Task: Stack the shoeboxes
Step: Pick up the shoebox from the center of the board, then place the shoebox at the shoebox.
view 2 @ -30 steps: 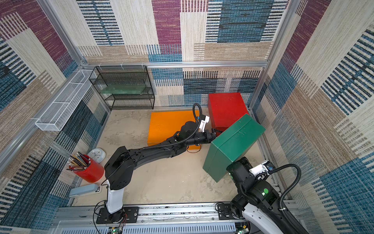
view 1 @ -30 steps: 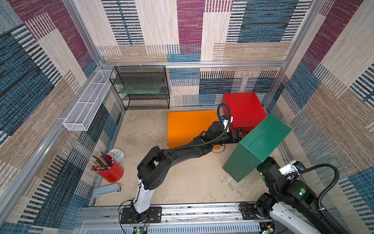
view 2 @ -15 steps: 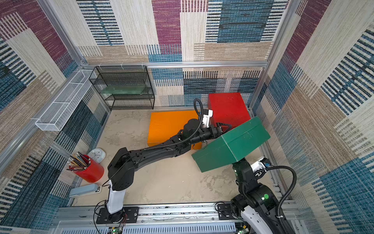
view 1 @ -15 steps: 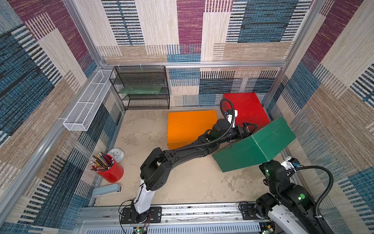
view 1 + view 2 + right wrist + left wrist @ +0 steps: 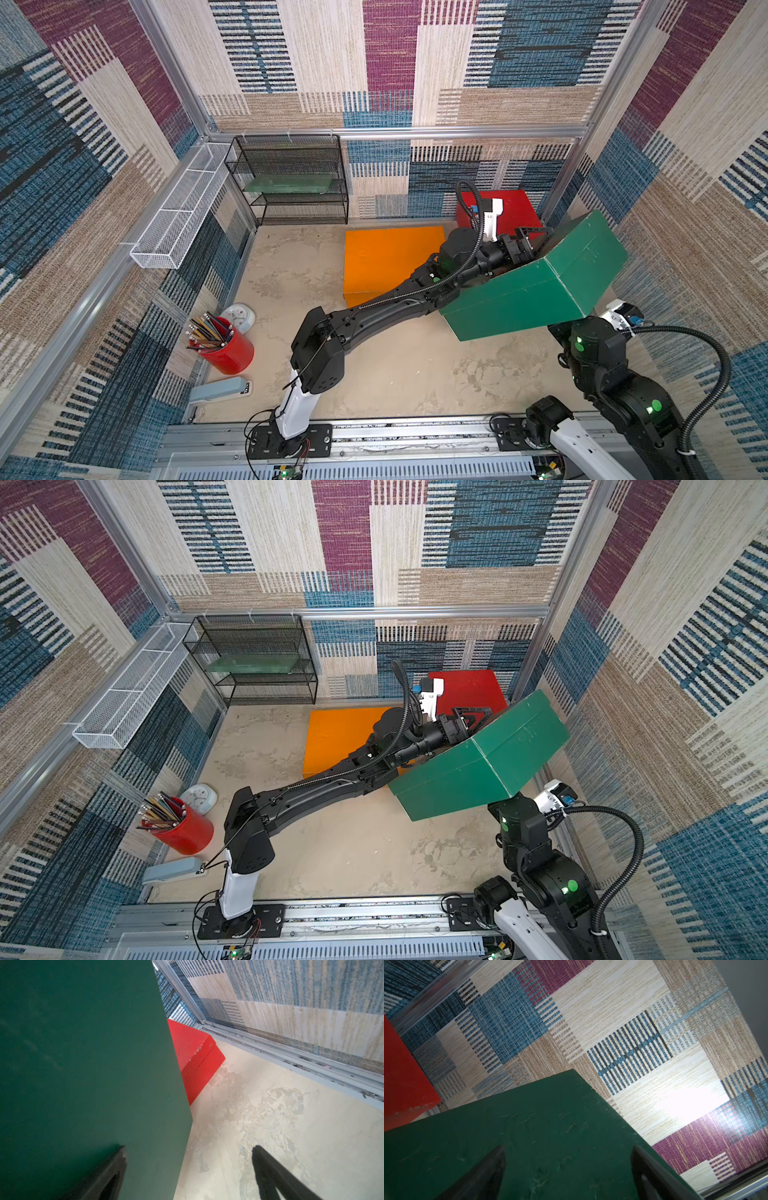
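Beige worktop point(image 5: 395, 374), carpet-tile walls. Green shoebox point(image 5: 536, 291) off worktop, tilted, propped between both arms, near red shoebox point(image 5: 517, 205); orange shoebox point(image 5: 386, 257) lies flat beside.

Left pincer point(image 5: 568, 1153) wide, fingers flat on green face. Right pincer point(image 5: 189, 1148) wide, one finger against box. Nothing clamped.

I judge risk: slip, drop, lid popping.

Shoeboxes lidded, contents unseen. Pencil cup point(image 5: 226, 349) holds pencils; mesh shelf point(image 5: 291, 208) holds green board point(image 5: 289, 186).

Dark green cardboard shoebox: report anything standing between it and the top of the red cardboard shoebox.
The left gripper and its wrist sit between the tilted dark green cardboard shoebox and the red cardboard shoebox, over the red lid's near edge. Nothing else visible is on that lid.
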`<state>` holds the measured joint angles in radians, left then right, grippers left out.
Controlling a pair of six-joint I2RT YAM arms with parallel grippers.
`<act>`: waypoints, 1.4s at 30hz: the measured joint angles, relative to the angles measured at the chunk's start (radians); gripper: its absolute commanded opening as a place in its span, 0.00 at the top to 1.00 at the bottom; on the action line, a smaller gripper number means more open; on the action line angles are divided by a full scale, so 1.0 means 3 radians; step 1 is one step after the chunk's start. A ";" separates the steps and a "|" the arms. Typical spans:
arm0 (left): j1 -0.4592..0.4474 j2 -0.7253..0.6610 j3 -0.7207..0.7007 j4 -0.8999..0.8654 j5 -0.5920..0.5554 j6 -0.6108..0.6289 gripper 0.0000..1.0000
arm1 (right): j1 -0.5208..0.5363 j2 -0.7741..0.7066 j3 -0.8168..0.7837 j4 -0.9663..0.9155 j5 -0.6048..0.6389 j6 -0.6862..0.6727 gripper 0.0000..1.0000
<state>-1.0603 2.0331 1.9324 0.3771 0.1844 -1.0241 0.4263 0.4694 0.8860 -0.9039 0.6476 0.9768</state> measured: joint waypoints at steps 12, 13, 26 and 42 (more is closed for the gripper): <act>0.0046 -0.0111 0.0640 -0.0380 -0.0501 0.0476 0.05 | -0.0037 0.0837 0.0619 0.0938 -0.0338 -0.0506 0.05; 0.0066 -0.0134 0.0635 -0.0367 -0.0530 0.0518 0.05 | -0.0042 0.0922 0.0640 0.1048 -0.0385 -0.0528 0.05; 0.0163 -0.0511 0.0032 -0.0500 -0.0210 0.1483 0.05 | -0.0145 0.2059 0.0375 0.1488 -0.1294 -0.0201 0.05; 0.0671 -0.0693 -0.0912 -0.0173 0.0413 0.1492 0.05 | -0.0159 0.2762 -0.0004 0.2153 -0.1923 0.0295 0.05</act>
<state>-0.8589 1.8252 1.6588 0.3252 0.3084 -0.5766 0.3786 1.2980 0.8848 -0.2581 0.0708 1.0653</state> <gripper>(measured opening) 0.946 0.948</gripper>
